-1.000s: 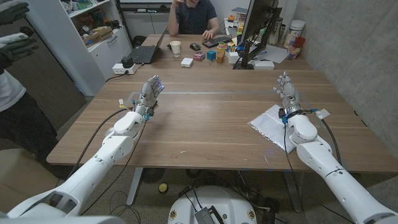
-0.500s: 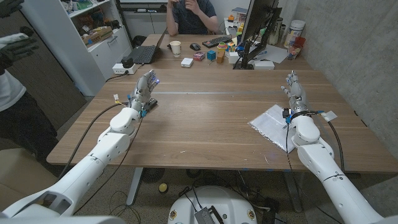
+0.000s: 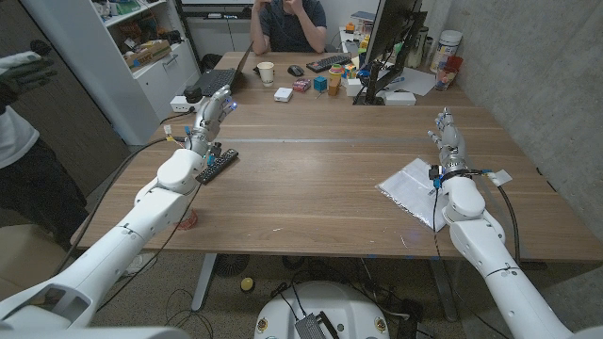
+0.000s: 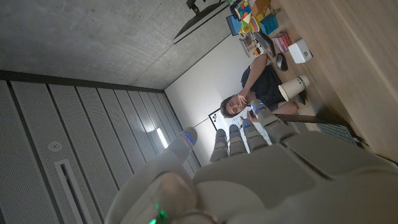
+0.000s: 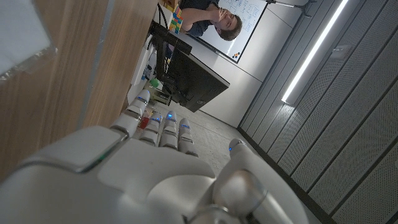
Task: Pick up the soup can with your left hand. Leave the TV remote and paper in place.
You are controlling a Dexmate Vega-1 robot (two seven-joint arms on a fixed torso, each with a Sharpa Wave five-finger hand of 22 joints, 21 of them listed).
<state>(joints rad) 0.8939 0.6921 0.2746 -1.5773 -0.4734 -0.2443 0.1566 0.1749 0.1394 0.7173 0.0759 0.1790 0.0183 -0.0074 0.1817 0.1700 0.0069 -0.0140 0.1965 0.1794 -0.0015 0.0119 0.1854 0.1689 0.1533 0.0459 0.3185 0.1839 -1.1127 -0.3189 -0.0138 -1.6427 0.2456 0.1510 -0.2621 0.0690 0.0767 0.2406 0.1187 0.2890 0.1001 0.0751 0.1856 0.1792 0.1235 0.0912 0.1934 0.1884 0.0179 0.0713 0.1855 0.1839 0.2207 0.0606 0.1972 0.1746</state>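
A small red and white can-like thing (image 3: 188,222) lies near the table's front left edge, partly hidden under my left forearm. The black TV remote (image 3: 218,165) lies on the wood just beside that arm. My left hand (image 3: 212,111) is raised beyond the remote, fingers straight and apart, holding nothing; the left wrist view shows its palm (image 4: 249,168). The paper (image 3: 413,189), in a clear sleeve, lies at the right. My right hand (image 3: 448,137) stands just beyond it, fingers up, empty. The right wrist view shows that hand (image 5: 155,168) and the paper's corner (image 5: 18,28).
At the table's far end are a laptop (image 3: 220,81), a paper cup (image 3: 266,72), a white box (image 3: 284,94), coloured cubes and a monitor (image 3: 391,38). A person (image 3: 287,19) sits behind them. Another person stands at the left edge (image 3: 19,122).
My left arm has risen, uncovering the remote and the red thing under the forearm. The right hand shifted slightly to the right early on, then stayed.
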